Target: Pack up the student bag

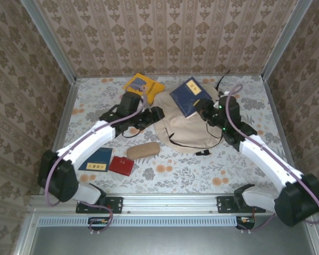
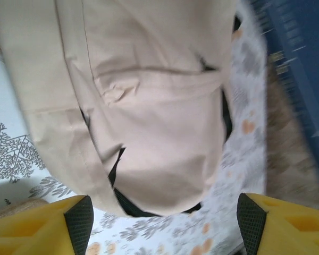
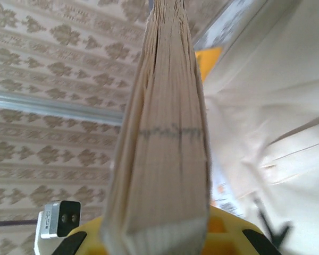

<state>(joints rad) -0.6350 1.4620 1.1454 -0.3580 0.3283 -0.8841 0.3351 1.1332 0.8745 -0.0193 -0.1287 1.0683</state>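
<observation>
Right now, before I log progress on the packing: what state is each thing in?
student bag: slumped on the table.
blue book: held at the bag's edge.
yellow book: flat on the table.
tan case: closed, on the table.
blue booklet: closed, flat.
red case: closed, flat.
left jaws: open, empty.
right jaws: shut on blue book.

You have a table (image 1: 202,170) covered in a pale floral print. The bag (image 1: 189,133) lies slumped on it around the middle, a little to the right. A yellow book (image 1: 143,85) lies near the far edge, just beyond the bag's left side. Toward the near left you'll see a blue booklet (image 1: 95,159) and a red booklet (image 1: 121,165) side by side, with a tan case (image 1: 143,150) just beyond the red one.
</observation>
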